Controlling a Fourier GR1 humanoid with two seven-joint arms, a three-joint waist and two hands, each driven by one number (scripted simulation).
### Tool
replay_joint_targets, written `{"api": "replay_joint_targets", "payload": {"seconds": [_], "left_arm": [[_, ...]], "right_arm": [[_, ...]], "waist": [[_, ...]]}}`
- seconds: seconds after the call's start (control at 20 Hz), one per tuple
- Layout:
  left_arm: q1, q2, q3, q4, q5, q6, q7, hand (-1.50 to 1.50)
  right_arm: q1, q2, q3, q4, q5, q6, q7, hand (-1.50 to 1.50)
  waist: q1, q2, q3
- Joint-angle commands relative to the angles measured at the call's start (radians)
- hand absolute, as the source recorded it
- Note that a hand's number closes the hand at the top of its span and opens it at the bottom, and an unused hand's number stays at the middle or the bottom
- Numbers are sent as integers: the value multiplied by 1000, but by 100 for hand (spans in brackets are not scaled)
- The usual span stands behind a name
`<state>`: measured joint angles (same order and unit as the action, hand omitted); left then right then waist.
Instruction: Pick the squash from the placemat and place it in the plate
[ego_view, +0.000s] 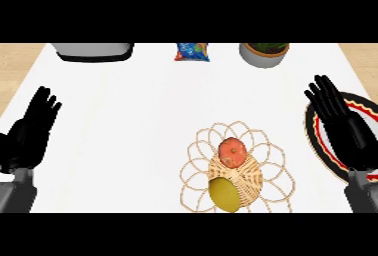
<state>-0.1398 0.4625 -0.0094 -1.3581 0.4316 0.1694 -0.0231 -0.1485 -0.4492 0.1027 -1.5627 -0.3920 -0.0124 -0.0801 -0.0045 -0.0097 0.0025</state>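
As seen in the head view, a woven placemat (238, 167) shaped like a flower is laid on the white counter (148, 125), near the front and a bit to the right. Two foods are found on it. A yellow-green squash (224, 194) is set at the front part of the mat, and an orange-red round one, maybe a tomato (233, 151), is set just behind it, near the middle. They look close together, with a small gap between them.

The plate (322, 150), with a black, red and yellow rim, is seen at the right edge, near the placemat but apart from it. Most of it is hidden by the right hand (341, 125), which is held flat and open over it, fingers straight and pointing away. Nothing is held in it. The left hand (29, 132) is rested open near the left edge, fingers up, and nothing is held there either.

At the far side a grey and white pot-like thing (92, 51), a blue snack bag (192, 51) and a potted plant (264, 52) are lined up.

The squash is judged to be hard, smooth and a bit heavy, so it may slip. It would best be held around its wide middle, from the sides, with care taken not to bump the red one behind it
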Motion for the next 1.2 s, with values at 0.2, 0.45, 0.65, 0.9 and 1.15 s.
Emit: {"api": "replay_joint_targets", "payload": {"seconds": [0.2,0.45,0.65,0.9,1.15], "left_arm": [[63,-67,-161,-45,-188,118,101,0],[64,-63,-158,2,-160,90,117,0],[75,-104,-199,-17,-194,134,137,0],[39,-110,-228,-75,-230,167,216,0],[34,-119,-213,-39,-238,159,208,0]], "right_arm": [[-81,159,106,-69,6,-47,105,150],[-100,-259,159,-49,610,-146,38,150],[93,184,133,2,404,-418,-81,150],[164,252,221,172,324,-198,-506,-150],[104,83,290,168,578,-234,-326,-150]], "waist": [[13,9,-2],[-18,-1,-20],[-16,12,4],[14,14,2],[6,11,-3]]}}
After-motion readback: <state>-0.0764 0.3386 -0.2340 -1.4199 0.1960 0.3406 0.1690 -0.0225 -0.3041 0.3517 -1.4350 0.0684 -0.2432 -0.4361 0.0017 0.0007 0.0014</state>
